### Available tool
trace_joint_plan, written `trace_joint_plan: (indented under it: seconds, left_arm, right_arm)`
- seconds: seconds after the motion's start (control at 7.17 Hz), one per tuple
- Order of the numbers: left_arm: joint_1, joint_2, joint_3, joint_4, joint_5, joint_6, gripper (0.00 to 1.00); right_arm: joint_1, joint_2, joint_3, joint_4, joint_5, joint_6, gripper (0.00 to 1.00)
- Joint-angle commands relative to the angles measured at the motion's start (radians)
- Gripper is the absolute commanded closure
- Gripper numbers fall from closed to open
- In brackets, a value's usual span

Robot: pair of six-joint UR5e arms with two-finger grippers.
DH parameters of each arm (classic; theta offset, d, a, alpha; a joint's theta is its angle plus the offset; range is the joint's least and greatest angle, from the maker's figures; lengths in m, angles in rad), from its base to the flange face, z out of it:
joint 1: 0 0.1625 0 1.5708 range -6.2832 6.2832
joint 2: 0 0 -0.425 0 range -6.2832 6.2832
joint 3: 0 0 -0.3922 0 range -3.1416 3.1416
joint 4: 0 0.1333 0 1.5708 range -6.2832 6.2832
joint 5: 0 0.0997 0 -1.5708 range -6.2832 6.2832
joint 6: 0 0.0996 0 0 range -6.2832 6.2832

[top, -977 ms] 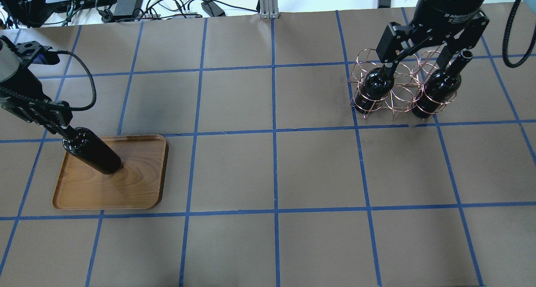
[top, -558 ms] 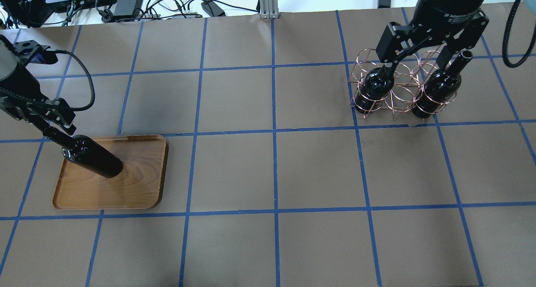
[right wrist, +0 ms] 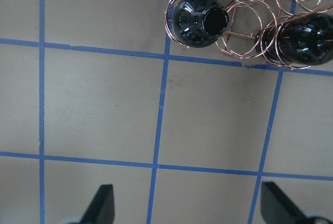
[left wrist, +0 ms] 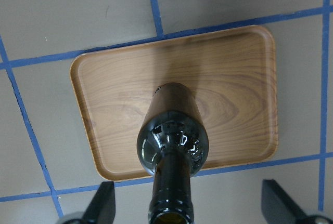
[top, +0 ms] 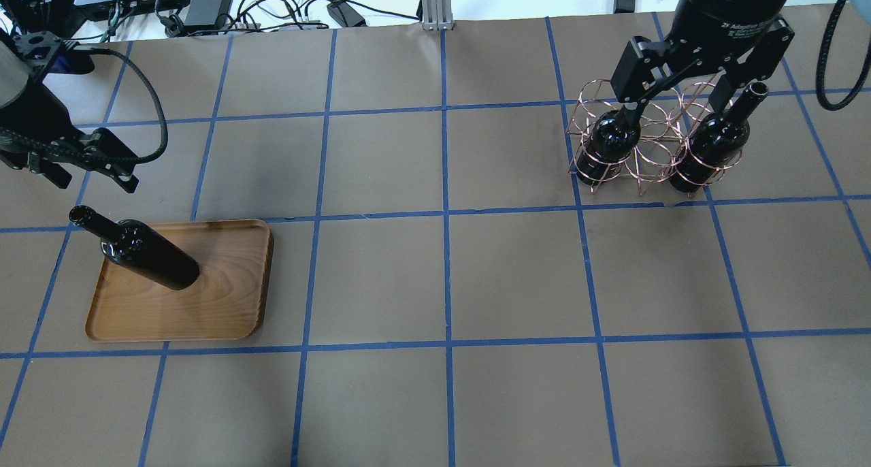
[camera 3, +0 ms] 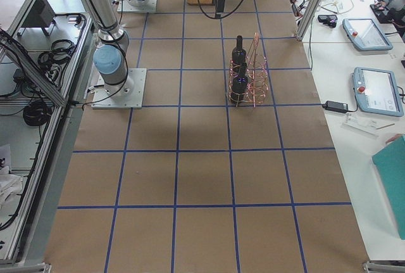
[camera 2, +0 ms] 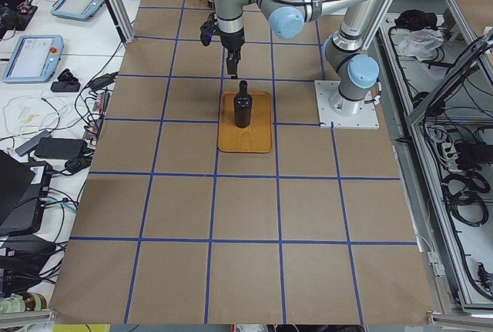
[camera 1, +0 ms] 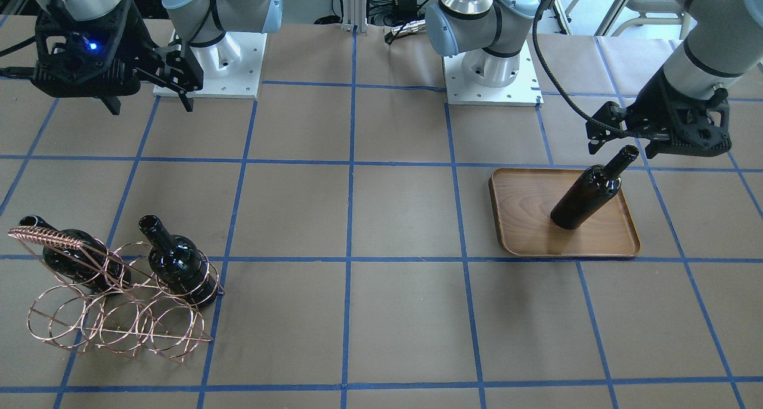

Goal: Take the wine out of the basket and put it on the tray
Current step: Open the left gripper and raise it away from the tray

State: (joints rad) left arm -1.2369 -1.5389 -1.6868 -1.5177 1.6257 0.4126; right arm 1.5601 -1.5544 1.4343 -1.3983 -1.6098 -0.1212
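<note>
Left claw (top: 95, 181) has let go of the neck and backed up off it since a second ago. It's spread wide now with nothing in it, so the wine (top: 150, 256) stands upright on its own, about mid-tray (top: 224, 317), at the left end of the tabletop (top: 442, 283). Moving right, the basket (top: 650, 159) has two more in it, necks up: a left-hand bottle (top: 612, 143) and a right-hand bottle (top: 708, 150), each in its own ring. Right claw (top: 680, 106) hangs up above them, fingers wide apart, empty. My take on handling: these are rigid glass, probably heavyish, glossy so likely slippery, and they'd break if dropped or knocked. I'd pinch the neck just under the mouth and pull straight up, since that wire rack looks light and could snag and get dragged along.
</note>
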Motion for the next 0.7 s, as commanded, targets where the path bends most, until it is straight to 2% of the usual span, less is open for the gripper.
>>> trace_joint_plan:
  seconds: [0.0, 0.28, 0.56]
  left_arm:
    - [-0.122, 0.063, 0.048, -0.054, -0.061, -0.177, 0.0]
    - [-0.223, 0.101, 0.048, -0.056, -0.064, -0.268, 0.0]
    - [-0.283, 0.097, 0.047, -0.056, -0.067, -0.305, 0.0]
  right_arm:
    - [0.0, 0.0, 0.0, 0.001, -0.001, 0.0, 0.0]
    - [0.0, -0.001, 0.0, -0.001, -0.001, 0.0, 0.0]
    - [0.0, -0.001, 0.0, 0.001, -0.001, 0.0, 0.0]
